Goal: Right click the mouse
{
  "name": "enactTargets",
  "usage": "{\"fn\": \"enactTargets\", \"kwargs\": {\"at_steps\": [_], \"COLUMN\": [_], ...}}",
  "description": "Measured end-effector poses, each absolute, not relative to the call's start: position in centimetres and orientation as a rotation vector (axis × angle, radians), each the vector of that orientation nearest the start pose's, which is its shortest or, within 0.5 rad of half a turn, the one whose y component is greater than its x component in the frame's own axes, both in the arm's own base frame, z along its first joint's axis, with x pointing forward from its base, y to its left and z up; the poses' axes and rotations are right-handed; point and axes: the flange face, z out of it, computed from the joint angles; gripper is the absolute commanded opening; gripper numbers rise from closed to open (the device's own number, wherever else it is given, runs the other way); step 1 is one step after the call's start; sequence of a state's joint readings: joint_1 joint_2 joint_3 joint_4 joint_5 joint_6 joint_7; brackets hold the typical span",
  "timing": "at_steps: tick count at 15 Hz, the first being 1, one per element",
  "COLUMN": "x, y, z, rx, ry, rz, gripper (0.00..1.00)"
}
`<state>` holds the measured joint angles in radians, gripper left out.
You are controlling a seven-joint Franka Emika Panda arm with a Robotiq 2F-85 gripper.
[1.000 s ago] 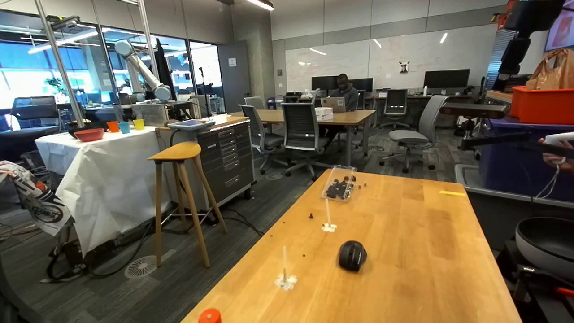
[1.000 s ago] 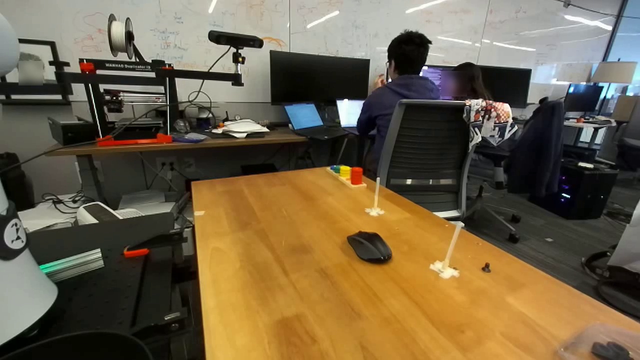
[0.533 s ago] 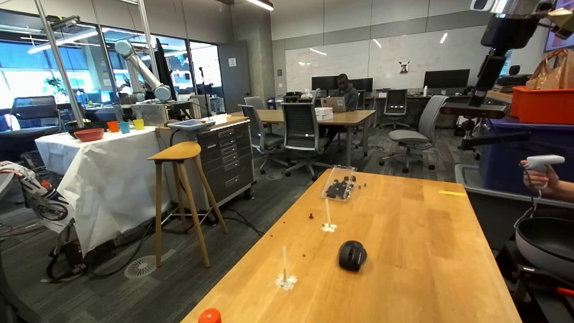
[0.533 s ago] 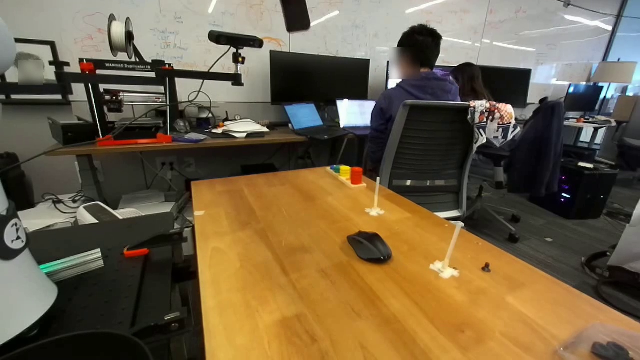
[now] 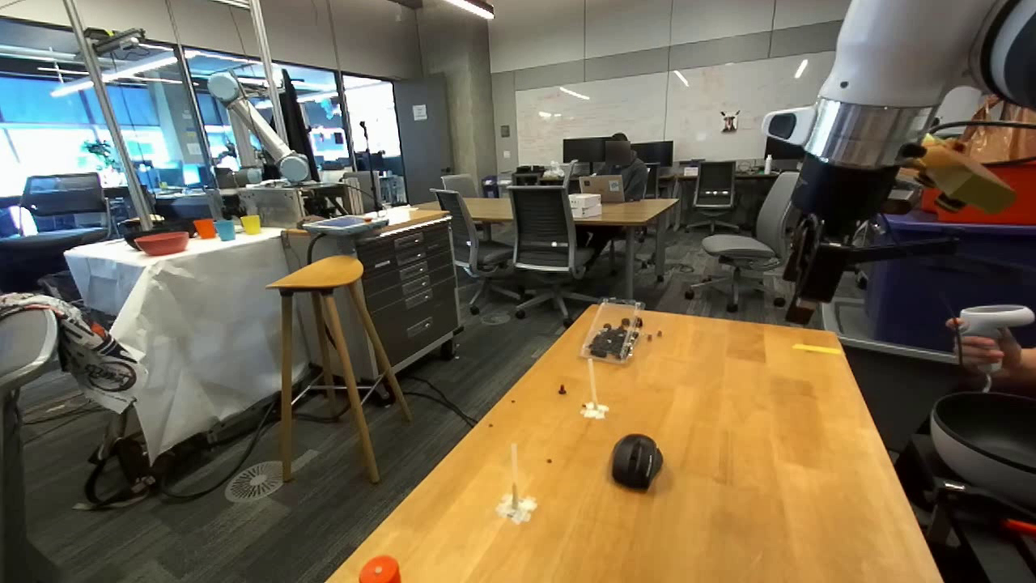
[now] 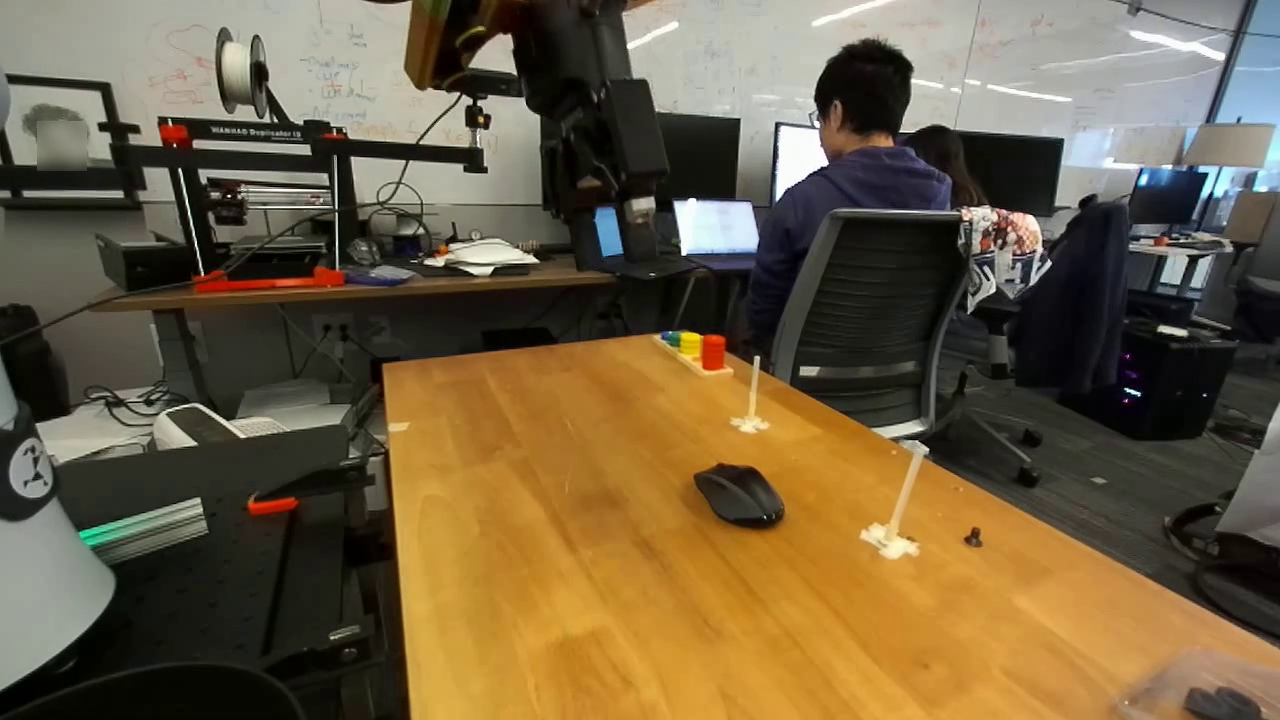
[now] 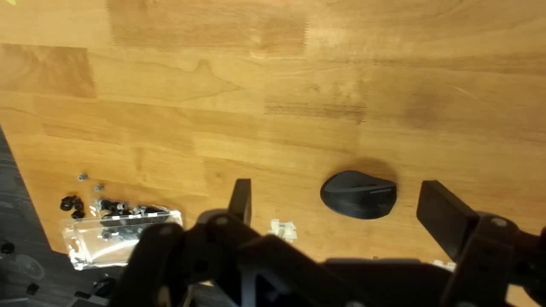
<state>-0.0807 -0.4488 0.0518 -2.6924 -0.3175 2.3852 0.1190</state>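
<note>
The black mouse (image 5: 636,462) lies on the wooden table, and it also shows in an exterior view (image 6: 739,494). In the wrist view the mouse (image 7: 359,195) appears between the two fingers of my gripper (image 7: 339,200), well below them. The fingers are spread wide with nothing held. In both exterior views my gripper (image 5: 803,304) hangs high above the table, apart from the mouse; it also shows against the dark monitor and desk (image 6: 618,235).
Two thin upright sticks (image 5: 592,385) (image 6: 754,390) are taped beside the mouse. A clear box of dark pieces (image 5: 613,332) lies at one end. A toy with coloured rings (image 6: 700,352) stands at the other. A small dark screw (image 6: 973,537) lies near the edge.
My arm has come down in both exterior views, lowering the gripper toward the table. The mouse has not moved. The seated person has shifted to the right.
</note>
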Motion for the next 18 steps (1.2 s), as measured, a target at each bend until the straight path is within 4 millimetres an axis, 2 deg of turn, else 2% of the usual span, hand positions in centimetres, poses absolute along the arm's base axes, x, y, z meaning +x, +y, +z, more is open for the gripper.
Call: {"fn": "enactTargets", "kwargs": {"at_steps": [4,7,12,18], "x": [39.1,39.1,40.1,42.5], "y": [-2.2,-2.2,-1.7,-0.4], "z": [38.6,37.7,34.3,30.2], "rx": [-3.378,-3.376,-3.314,-3.276], "ry": [-0.085,-0.082,-0.036,-0.050], "rz": [-0.251,-0.213,-0.148,-0.198], "gripper": [1.00,1.00,1.00,1.00]}}
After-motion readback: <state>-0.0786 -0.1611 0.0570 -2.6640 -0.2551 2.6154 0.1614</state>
